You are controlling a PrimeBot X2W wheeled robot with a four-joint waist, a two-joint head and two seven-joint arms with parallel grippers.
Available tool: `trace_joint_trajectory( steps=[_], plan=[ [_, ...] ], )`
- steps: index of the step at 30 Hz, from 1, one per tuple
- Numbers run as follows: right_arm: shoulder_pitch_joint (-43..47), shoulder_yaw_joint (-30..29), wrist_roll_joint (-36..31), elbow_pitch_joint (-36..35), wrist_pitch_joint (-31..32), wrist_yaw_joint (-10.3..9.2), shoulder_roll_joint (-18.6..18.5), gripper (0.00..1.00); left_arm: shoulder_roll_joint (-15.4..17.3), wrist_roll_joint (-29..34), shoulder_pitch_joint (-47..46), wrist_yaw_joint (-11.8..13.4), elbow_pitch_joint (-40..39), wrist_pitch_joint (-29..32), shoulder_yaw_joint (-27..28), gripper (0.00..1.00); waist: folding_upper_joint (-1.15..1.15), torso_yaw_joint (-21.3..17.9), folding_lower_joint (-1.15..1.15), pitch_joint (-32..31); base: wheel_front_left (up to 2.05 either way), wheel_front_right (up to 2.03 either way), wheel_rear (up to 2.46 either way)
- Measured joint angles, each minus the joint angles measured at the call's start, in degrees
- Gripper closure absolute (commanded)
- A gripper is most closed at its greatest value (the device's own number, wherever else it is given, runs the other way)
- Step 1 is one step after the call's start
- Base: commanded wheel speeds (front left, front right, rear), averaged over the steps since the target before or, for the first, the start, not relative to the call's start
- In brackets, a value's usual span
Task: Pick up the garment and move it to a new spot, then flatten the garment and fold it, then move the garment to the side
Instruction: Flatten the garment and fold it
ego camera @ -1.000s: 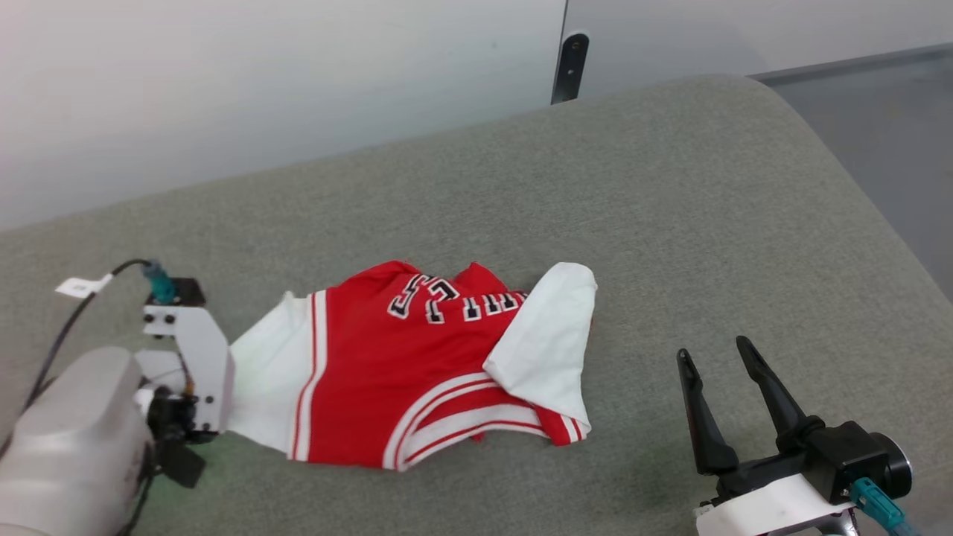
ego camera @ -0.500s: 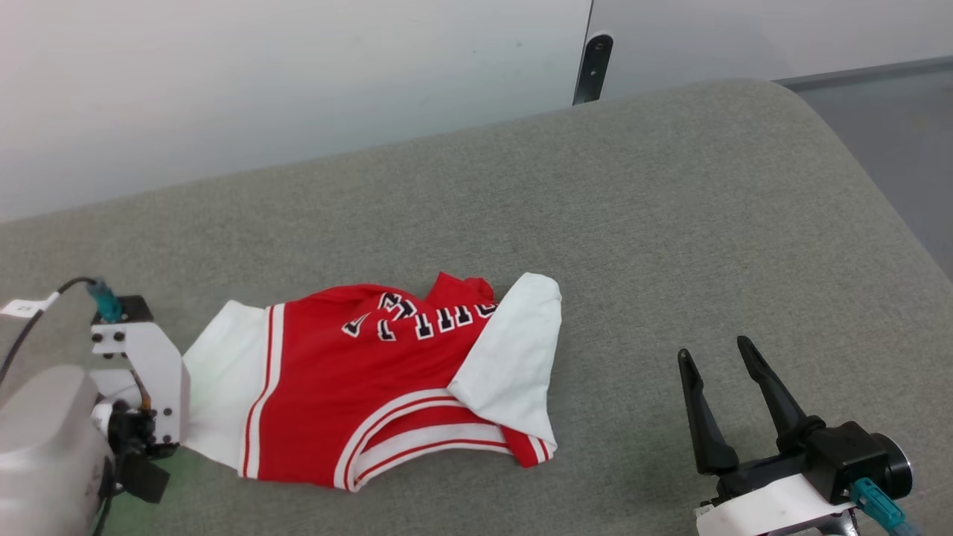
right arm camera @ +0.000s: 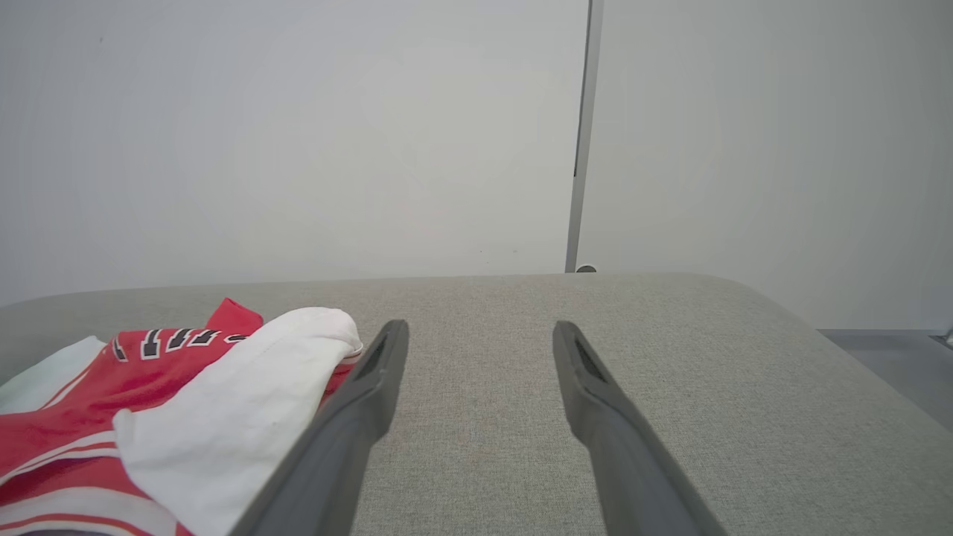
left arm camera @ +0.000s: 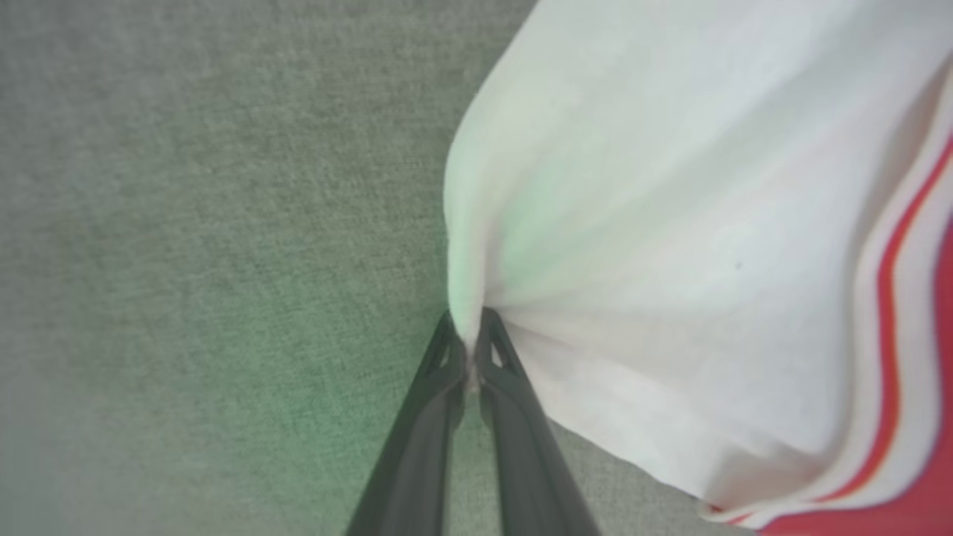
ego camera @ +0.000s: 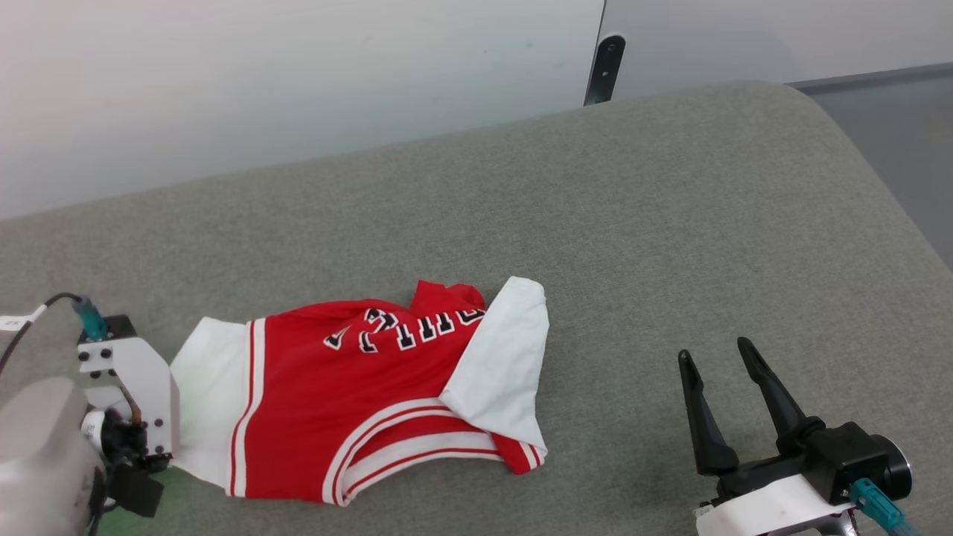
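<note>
The garment [ego camera: 357, 402], a red jersey with white sleeves, striped trim and black lettering, lies crumpled on the grey padded surface [ego camera: 595, 223], left of centre. My left gripper [left arm camera: 470, 346] is shut on the edge of its white left sleeve [left arm camera: 670, 260], and the cloth fans out taut from the pinch. In the head view the left wrist [ego camera: 126, 394] sits at the garment's left end. My right gripper [ego camera: 713, 350] stands open and empty at the lower right, apart from the garment; between its fingers [right arm camera: 480, 331] is bare surface, with the garment [right arm camera: 149, 387] to their left.
A pale wall runs behind the padded surface, with a black bracket [ego camera: 607, 67] at a panel seam. The surface's rounded edge falls away at the right to grey floor [ego camera: 908, 149]. Bare grey surface stretches behind and to the right of the garment.
The head camera has turned left. My left gripper has dragged the garment leftward by its sleeve, stretching it flatter. The right gripper has stayed open and still.
</note>
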Motion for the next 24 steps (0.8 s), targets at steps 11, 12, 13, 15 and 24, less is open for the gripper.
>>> trace_joint_trajectory(
  steps=[11, 12, 13, 15, 24],
  plan=[
    [0.0, 0.0, 0.0, 0.1, 0.0, 0.0, 0.0, 0.0, 1.4, -0.9, 1.2, 2.3, -4.6, 0.7, 0.7, 0.85, 0.0, 0.6, 0.0, 0.5, 0.0, 0.0, 0.0],
    [0.0, 0.0, 0.0, 0.2, 0.0, 0.0, 0.0, 0.0, 1.5, -0.9, 1.4, 2.6, -5.1, 0.7, 0.8, 0.84, 0.0, 0.6, 0.0, 0.5, 0.0, 0.0, 0.0],
    [0.0, 0.0, 0.0, 0.2, 0.0, 0.0, 0.0, 0.0, 1.7, -1.1, 1.6, 2.8, -5.6, 0.8, 0.9, 0.82, 0.0, 0.7, 0.0, 0.5, 0.0, 0.0, 0.0],
    [0.0, 0.0, 0.0, 0.3, 0.0, 0.0, 0.0, 0.0, 2.1, -1.4, 1.9, 3.4, -6.5, 1.2, 1.1, 0.78, 0.0, 0.8, 0.0, 0.4, 0.0, 0.0, 0.0],
    [0.3, -0.1, -0.2, 0.7, 0.0, 0.0, 0.0, 0.0, 3.6, -1.8, 4.4, 6.3, -11.0, 1.7, 1.6, 0.0, 0.0, 1.6, 0.0, -1.0, 0.0, 0.0, 0.0]
  ],
)
